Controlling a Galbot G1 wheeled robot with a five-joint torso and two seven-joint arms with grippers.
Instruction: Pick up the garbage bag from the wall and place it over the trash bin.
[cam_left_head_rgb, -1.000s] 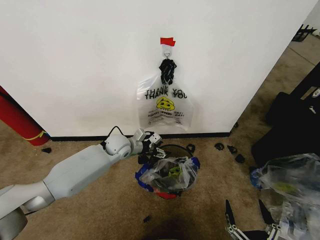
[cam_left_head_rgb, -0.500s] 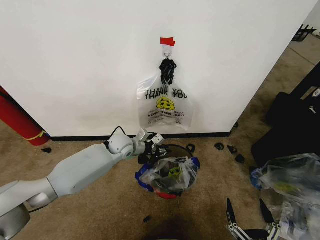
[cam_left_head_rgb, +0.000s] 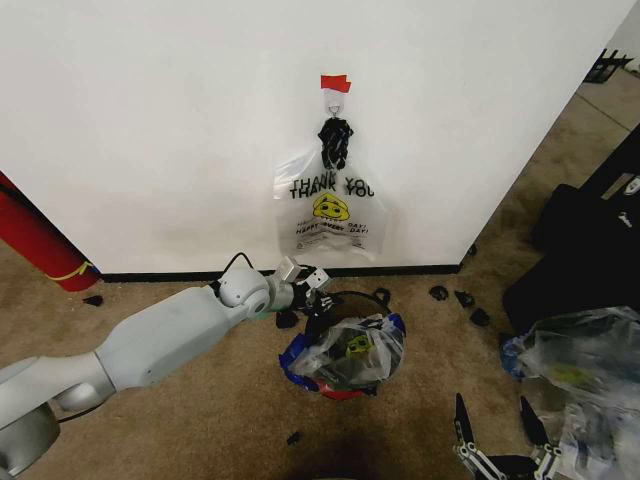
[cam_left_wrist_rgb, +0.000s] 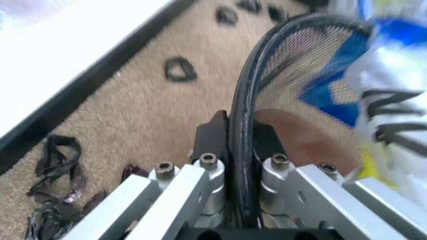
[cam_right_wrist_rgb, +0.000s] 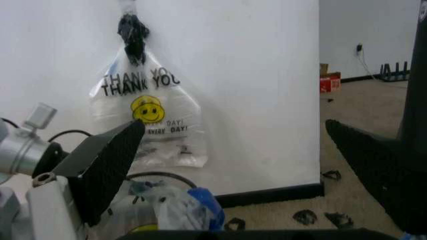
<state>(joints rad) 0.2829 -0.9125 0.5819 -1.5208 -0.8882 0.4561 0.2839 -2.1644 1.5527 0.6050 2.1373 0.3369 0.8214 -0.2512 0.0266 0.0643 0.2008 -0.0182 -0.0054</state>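
Note:
The garbage bag, translucent with a yellow smiley and blue handle strips, lies bunched over the mouth of the small black trash bin with a red base. My left gripper is shut on the bin's far rim. In the left wrist view the black rim runs between the clamped fingers, with the bag beside it. A like smiley bag with a black knot hangs from a hook on the white wall, under red tape. My right gripper waits open, low at the front right.
A long red cylinder leans at the far left. A bulky clear plastic bundle and black cases crowd the right side. Small black pieces litter the carpet along the black baseboard.
My left gripper has moved slightly to the right, and closed on the rim, and the bin with the bag on it has shifted right with it. The right arm has stayed put.

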